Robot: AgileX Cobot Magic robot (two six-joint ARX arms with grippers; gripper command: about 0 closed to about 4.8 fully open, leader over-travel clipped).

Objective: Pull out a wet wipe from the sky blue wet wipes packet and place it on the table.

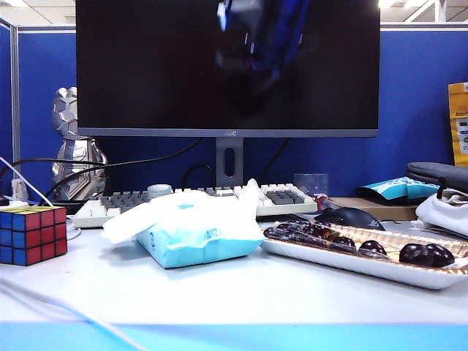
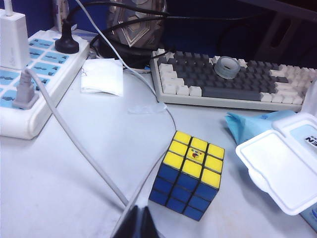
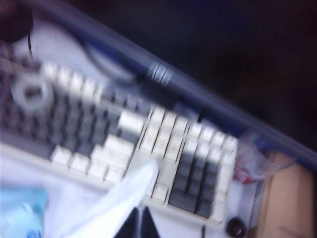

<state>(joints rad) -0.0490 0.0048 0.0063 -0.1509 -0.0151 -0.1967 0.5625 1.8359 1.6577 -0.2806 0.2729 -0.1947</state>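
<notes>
The sky blue wet wipes packet (image 1: pixel 197 245) lies mid-table (image 1: pixel 219 292) with its white lid (image 1: pixel 139 219) flipped open to the left. A white wet wipe (image 1: pixel 245 201) stands up in a peak from its opening, and no gripper shows on it in the exterior view. In the blurred right wrist view my right gripper (image 3: pixel 141 223) has its jaws together, hanging over the wet wipe (image 3: pixel 119 198), with the packet (image 3: pixel 20 213) beside it. My left gripper (image 2: pixel 140 223) is shut and empty, low over a cable near the Rubik's cube (image 2: pixel 190 173). The packet's lid (image 2: pixel 277 168) shows there too.
A keyboard (image 1: pixel 285 197) runs behind the packet under a large monitor (image 1: pixel 227 66). A long tray of dark fruit (image 1: pixel 365 259) and a mouse (image 1: pixel 355 217) lie to the right. The Rubik's cube (image 1: pixel 33 234) stands at the left, with a power strip (image 2: pixel 29 84) and cables.
</notes>
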